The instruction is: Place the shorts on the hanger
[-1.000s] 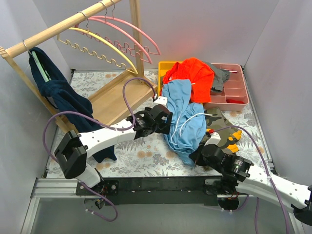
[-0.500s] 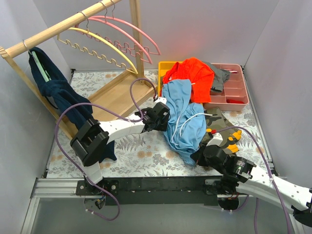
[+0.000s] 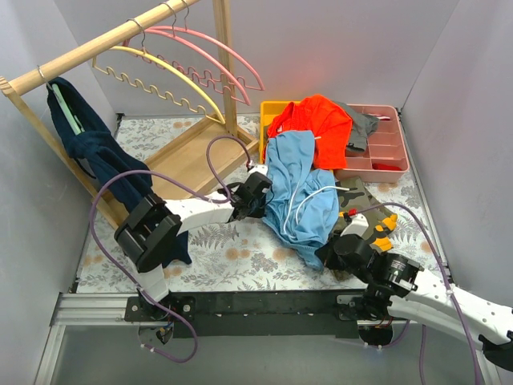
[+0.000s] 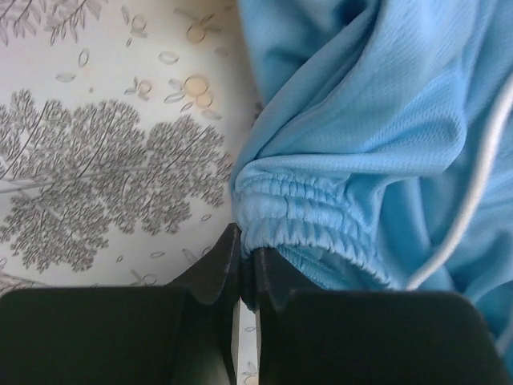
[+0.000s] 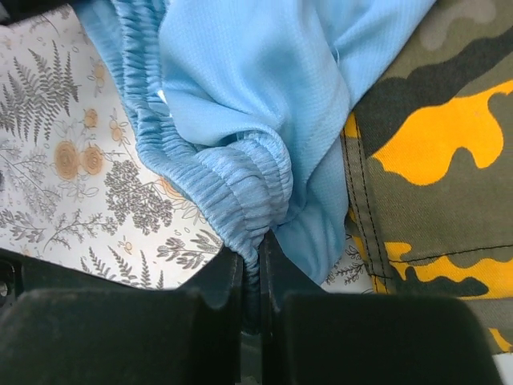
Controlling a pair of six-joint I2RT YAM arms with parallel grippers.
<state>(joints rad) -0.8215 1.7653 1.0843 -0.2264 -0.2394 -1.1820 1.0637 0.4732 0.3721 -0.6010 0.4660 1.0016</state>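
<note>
The light blue shorts (image 3: 300,188) lie crumpled mid-table, white drawstring across them. My left gripper (image 3: 261,194) is shut on the elastic waistband (image 4: 300,216) at the shorts' left edge; its jaws pinch the gathered hem in the left wrist view (image 4: 248,255). At the lower end of the shorts my right gripper (image 3: 330,253) is shut on another stretch of waistband (image 5: 240,192), the cloth squeezed between its jaws (image 5: 258,255). The pale-yellow hanger (image 3: 164,80) hangs from the wooden rail at the back left, apart from both grippers.
Pink hangers (image 3: 212,52) hang beside the yellow one on the wooden rack (image 3: 96,50). A dark navy garment (image 3: 100,156) drapes at the rack's left. Orange shorts (image 3: 317,120) spill from the yellow tray (image 3: 385,148). Camouflage shorts (image 3: 365,212) lie under the blue ones, right.
My left gripper came down onto the shorts' left edge and closed on the waistband. The right gripper kept its grip and barely moved.
</note>
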